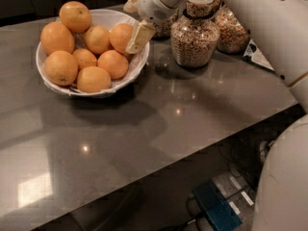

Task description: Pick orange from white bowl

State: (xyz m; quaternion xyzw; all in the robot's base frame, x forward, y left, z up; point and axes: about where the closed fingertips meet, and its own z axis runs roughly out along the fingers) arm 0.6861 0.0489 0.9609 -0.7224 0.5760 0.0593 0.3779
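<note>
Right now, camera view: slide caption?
Gripper at the right rim of the bowl, beside an orange; jars behind.

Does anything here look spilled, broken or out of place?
Nothing stands out. The oranges sit piled in the white bowl, the cereal jars stand upright with no spill, and the gripper hangs at the bowl's rim nearest the jars, beside one orange.
</note>
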